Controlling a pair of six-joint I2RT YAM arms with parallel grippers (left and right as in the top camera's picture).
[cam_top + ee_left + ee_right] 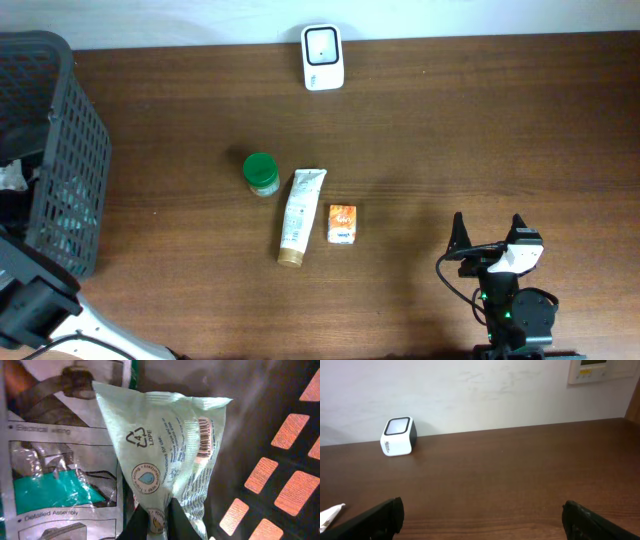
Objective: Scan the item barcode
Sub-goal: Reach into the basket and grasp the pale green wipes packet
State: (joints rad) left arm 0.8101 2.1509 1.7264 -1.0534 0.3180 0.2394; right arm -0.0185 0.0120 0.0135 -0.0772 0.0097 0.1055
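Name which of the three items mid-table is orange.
The small box, rightmost of the row; the tube beside it is white, the jar green-lidded.

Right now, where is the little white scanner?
Overhead view: the scanner sits top centre at the far edge of the table, beyond the green-lidded jar and tube.

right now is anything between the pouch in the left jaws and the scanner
Yes. The pouch sits inside the basket, so the basket's mesh wall stands between it and the scanner. Beyond that wall, the jar, tube and box lie off that path.
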